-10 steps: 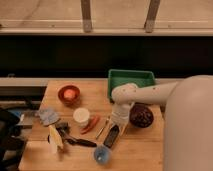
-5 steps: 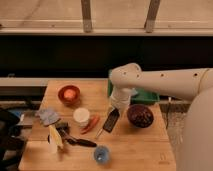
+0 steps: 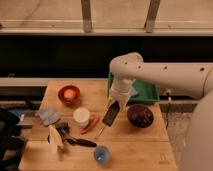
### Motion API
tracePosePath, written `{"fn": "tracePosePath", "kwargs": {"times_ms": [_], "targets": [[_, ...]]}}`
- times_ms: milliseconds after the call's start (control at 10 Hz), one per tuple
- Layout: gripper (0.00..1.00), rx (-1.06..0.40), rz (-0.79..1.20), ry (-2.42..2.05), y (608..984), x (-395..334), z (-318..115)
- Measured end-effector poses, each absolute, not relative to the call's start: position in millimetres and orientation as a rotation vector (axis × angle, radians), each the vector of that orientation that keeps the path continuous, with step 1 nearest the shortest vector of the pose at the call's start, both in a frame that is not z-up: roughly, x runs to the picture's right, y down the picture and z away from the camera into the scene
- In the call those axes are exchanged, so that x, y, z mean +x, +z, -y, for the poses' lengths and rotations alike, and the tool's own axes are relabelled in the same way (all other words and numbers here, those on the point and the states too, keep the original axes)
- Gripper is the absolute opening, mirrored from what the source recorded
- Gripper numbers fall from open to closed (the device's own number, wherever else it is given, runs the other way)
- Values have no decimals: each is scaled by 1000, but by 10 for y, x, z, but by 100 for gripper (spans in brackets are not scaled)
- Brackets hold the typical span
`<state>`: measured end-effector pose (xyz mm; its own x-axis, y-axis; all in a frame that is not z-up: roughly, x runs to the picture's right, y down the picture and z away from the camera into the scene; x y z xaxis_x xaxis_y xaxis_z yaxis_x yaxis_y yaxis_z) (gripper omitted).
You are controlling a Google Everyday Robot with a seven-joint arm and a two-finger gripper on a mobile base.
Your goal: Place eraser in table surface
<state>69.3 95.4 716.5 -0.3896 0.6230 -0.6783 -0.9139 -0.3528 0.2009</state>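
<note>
1. Black and flat, the eraser (image 3: 111,114) hangs tilted under the gripper (image 3: 114,103), above the table surface (image 3: 135,145), between the carrot (image 3: 91,123) and the dark bowl (image 3: 140,115); you've got it pinched by its upper end, lower end pointing down toward the wood.

2. Pincer reads as clenched on that upper end; the block juts out below it at a slant, so the hold looks like an end grip, not a middle one.

3. Handling, as I judge it: light, stiff enough to keep its shape, slightly grippy if it's rubber; nothing fragile here, a short drop wouldn't hurt it.

4. Held by one end, it may swing or pivot in the pads; keep the wrist calm on the way down.

5. Best hold would be across the narrow sides near the middle; you're at the end, so lower until the free end is close to the wood before letting go.

6. Watch your landing spot: bare wood lies just below; the white cup (image 3: 81,116) and the black-handled utensil (image 3: 80,142) sit to the side, the green tray (image 3: 147,92) behind the arm; don't set it there.
</note>
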Motion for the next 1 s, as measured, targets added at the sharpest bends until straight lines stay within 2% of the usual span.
{"fn": "tracePosePath", "kwargs": {"times_ms": [200,700,900,1000], "targets": [[0,-647,-724,1900,7368,698,-1133],[0,-740,-808,1898,8153,726,-1897],[0,-770,-834,1900,8292,744,-2081],[6,-776,-839,1905,8313,761,-2125]]}}
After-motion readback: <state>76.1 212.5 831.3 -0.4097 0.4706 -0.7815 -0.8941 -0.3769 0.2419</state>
